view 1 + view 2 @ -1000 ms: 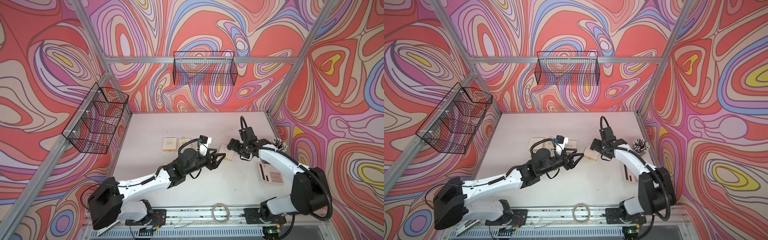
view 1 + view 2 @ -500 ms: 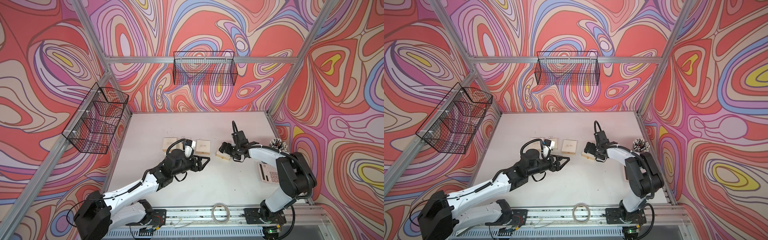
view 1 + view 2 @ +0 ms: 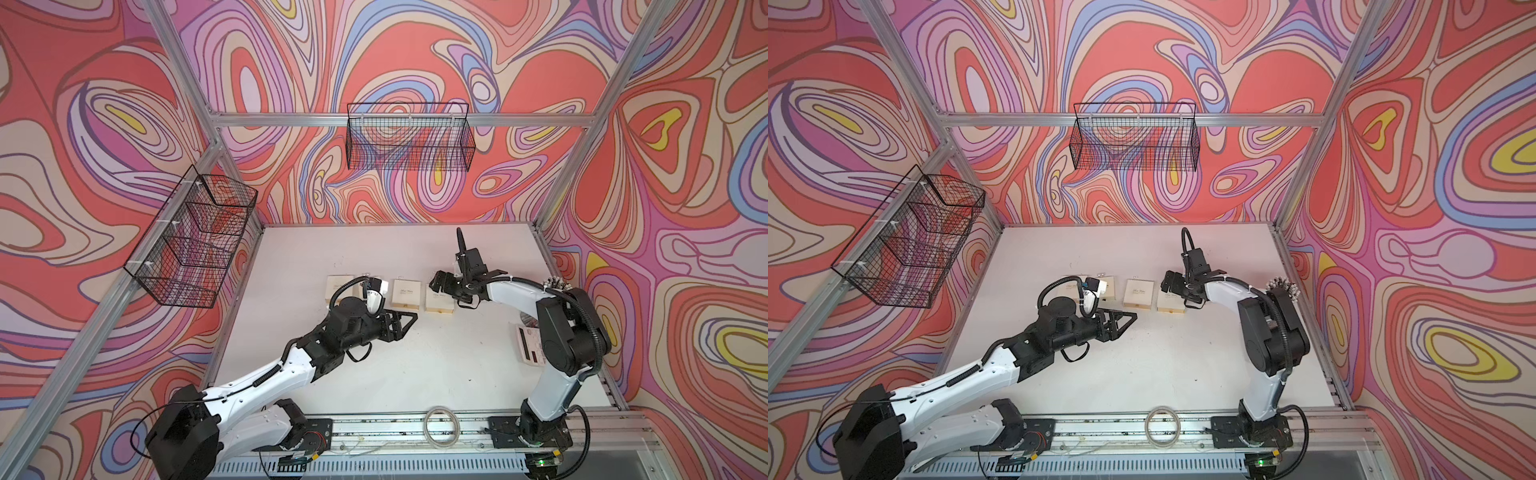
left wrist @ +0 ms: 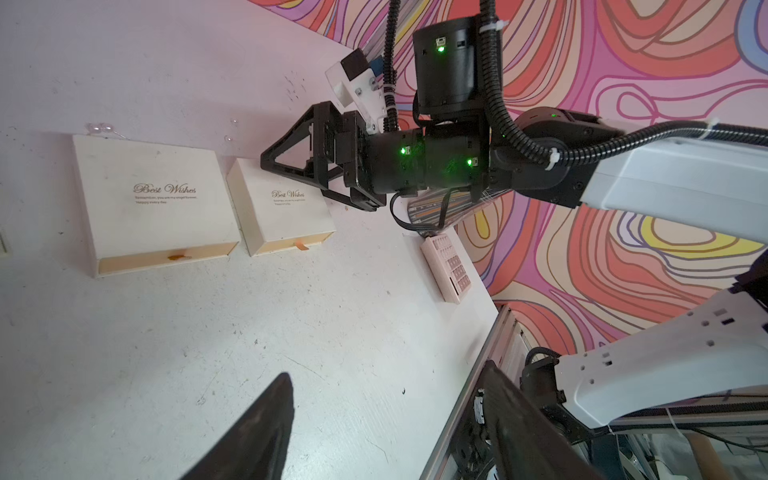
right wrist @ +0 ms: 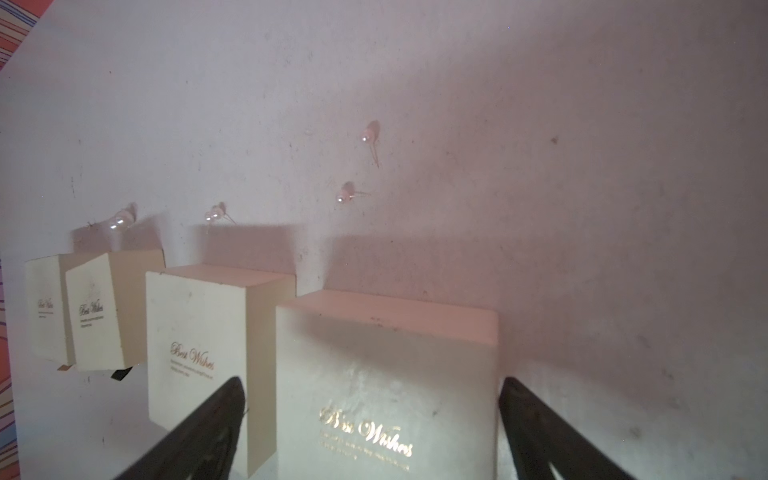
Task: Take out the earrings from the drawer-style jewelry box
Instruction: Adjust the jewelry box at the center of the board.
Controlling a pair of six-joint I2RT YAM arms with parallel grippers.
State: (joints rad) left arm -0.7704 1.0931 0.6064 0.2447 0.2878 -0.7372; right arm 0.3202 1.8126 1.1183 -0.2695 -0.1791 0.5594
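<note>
Several cream drawer-style jewelry boxes lie in a row mid-table. The rightmost box (image 3: 439, 301) (image 5: 386, 386) rests between the fingers of my open right gripper (image 3: 441, 286) (image 5: 372, 384), with a thin gap on each side. Its neighbour (image 3: 406, 294) (image 4: 153, 203) is free. Both drawer fronts in the left wrist view look pushed in, ribbon tabs showing. Several tiny pearl earrings (image 5: 368, 135) (image 5: 345, 193) (image 5: 214, 214) lie on the table behind the boxes. My left gripper (image 3: 409, 319) (image 4: 388, 370) is open and empty over bare table, in front of the row.
A pink calculator (image 3: 530, 345) (image 4: 451, 266) lies near the right edge. A bundle of black white-tipped sticks (image 3: 557, 284) stands behind my right arm. Wire baskets (image 3: 409, 137) (image 3: 193, 237) hang on the back and left walls. A tape ring (image 3: 442, 419) sits on the front rail.
My left arm has drawn back to the left, away from the rightmost box. My right gripper has shifted left with that box, which now lies in line with the others.
</note>
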